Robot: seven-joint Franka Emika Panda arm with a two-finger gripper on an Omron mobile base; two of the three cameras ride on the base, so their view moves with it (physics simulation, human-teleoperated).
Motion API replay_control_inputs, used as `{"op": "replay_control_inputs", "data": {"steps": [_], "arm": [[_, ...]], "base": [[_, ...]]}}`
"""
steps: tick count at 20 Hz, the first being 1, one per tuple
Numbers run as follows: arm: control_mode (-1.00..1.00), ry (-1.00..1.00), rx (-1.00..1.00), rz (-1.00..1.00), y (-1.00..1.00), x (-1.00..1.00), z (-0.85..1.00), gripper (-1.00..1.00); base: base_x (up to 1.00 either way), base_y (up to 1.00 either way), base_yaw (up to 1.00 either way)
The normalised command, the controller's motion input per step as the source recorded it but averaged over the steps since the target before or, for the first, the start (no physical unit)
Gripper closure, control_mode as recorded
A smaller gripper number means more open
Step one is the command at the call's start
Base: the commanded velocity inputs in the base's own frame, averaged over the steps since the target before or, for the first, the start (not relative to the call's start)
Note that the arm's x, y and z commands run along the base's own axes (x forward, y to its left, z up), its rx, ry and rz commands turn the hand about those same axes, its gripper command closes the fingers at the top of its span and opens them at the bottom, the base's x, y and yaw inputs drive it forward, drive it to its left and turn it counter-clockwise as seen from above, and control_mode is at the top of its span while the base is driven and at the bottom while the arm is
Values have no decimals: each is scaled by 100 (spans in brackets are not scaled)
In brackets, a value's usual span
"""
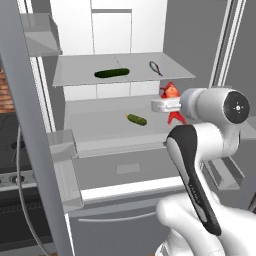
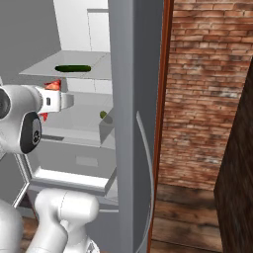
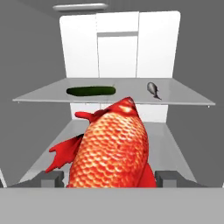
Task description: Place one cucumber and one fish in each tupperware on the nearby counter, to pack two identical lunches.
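1. Centrally, the open fridge (image 1: 125, 165) takes up most of the left base view, with an upper shelf (image 1: 80, 75) and a lower shelf (image 1: 95, 117) across its middle.
2. Next, the arm (image 1: 200, 165) rises from the lower right of that view and reaches toward the right end of the lower shelf.
3. Just past the wrist, the gripper (image 1: 170, 106) sits at centre right of the left base view, and in the hand view its dark fingertips (image 3: 50, 178) stand on either side of the red fish (image 3: 111, 151).
4. So the red fish lies between the jaws, filling the lower middle of the hand view; the jaws look closed on its body, though the contact itself is hidden at the bottom edge.
5. Up on the upper shelf, a long cucumber (image 1: 112, 73) lies left of centre, well apart from the hand.
6. Lower, a short cucumber (image 1: 136, 119) lies on the lower shelf, left of the gripper and near it.
7. Lastly, a small grey fish (image 1: 155, 67) rests at the right of the upper shelf, above the gripper.
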Motion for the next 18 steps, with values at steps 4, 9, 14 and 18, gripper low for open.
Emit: {"op": "replay_control_inputs", "data": {"steps": [4,9,14,18], "arm": [[-100,0,-1,0,0,-61,0,100],[100,0,0,0,0,0,0,100],[100,0,0,0,0,0,0,100],[100,0,0,0,0,0,0,100]], "base": [[0,0,0],[-81,0,0],[-79,0,0],[-66,2,0]]}}
